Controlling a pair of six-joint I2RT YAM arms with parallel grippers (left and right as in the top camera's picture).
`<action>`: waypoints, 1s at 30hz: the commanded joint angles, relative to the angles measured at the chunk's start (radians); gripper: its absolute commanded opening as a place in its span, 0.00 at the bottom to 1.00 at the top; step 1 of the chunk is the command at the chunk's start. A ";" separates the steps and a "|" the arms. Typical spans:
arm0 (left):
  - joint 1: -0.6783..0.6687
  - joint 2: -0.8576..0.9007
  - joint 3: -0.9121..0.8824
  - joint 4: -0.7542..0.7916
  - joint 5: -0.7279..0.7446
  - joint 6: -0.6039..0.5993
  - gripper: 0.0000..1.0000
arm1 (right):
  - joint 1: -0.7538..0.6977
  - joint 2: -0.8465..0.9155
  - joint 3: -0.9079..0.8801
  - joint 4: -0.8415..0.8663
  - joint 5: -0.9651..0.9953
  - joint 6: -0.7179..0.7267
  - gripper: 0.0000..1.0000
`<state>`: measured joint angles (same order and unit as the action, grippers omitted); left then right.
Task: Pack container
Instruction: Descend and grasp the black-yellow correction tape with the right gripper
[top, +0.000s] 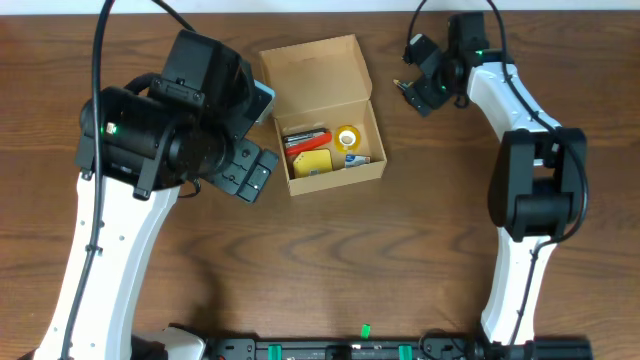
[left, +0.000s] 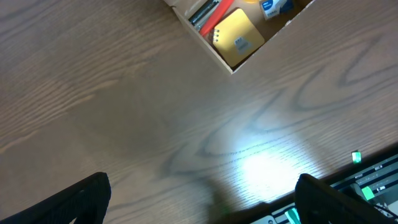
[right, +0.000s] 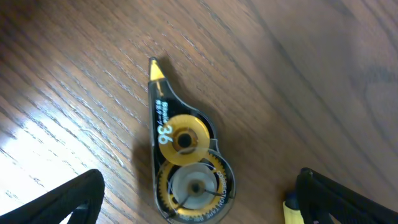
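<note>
We saw the desk (top: 400, 260) carrying the container (top: 315, 75), open near the middle of the far edge, with stationery inside. The left gripper (left: 202, 202) hung spread and empty over bare wood beside it. The right gripper (right: 202, 199) gaped, released, above a correction tape dispenser (right: 183, 162).
</note>
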<state>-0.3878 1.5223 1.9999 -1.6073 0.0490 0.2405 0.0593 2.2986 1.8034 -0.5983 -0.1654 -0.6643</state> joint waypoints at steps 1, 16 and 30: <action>0.001 -0.010 0.016 -0.025 -0.005 0.007 0.95 | -0.008 0.029 -0.001 -0.001 -0.036 0.022 0.98; 0.001 -0.010 0.016 -0.025 -0.004 0.007 0.95 | -0.023 0.077 -0.001 0.006 -0.098 0.032 0.87; 0.001 -0.010 0.016 -0.025 -0.004 0.007 0.95 | -0.026 0.118 -0.001 0.039 -0.105 0.088 0.51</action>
<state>-0.3878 1.5223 1.9999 -1.6073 0.0490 0.2401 0.0498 2.3688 1.8034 -0.5549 -0.2832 -0.5865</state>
